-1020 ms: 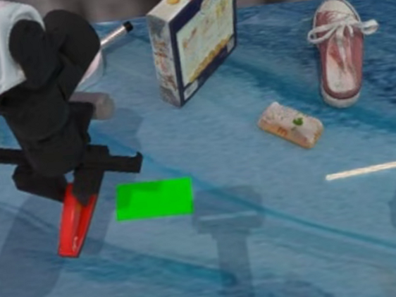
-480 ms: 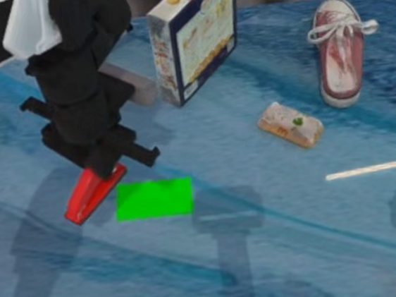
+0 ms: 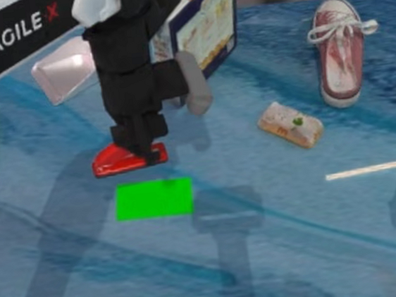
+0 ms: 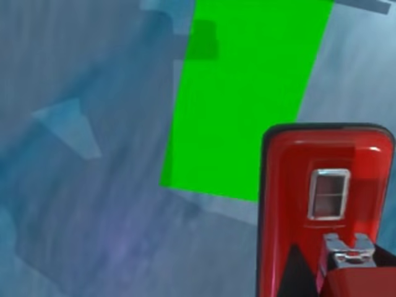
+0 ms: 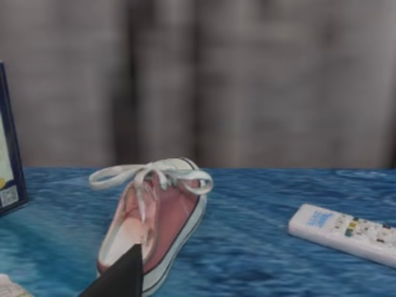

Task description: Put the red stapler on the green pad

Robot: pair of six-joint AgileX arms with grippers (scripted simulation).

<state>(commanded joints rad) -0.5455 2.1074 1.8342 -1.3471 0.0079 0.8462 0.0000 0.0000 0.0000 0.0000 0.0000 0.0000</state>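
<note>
The left gripper (image 3: 140,149) hangs over the left side of the table and is closed on the red stapler (image 3: 125,158), holding it near one end. The stapler looks lifted off the table, though how high is hard to tell. Its long way runs side to side across the table, the same way the green pad (image 3: 154,198) runs, so it is already lined up. The pad lies flat just in front of the stapler, on the near side, and the two do not overlap from above. In the left wrist view the stapler (image 4: 325,204) fills one corner and the pad (image 4: 244,93) spreads out just past its tip. So the next move should be a short slide toward the pad, then down. The black gripper hides much of the stapler from above, so its fingers on it cannot be made out. The right arm does not show from above; its wrist view has only one dark fingertip, with a red-and-white sneaker (image 5: 154,213) and a white remote control (image 5: 343,233) farther off.
</note>
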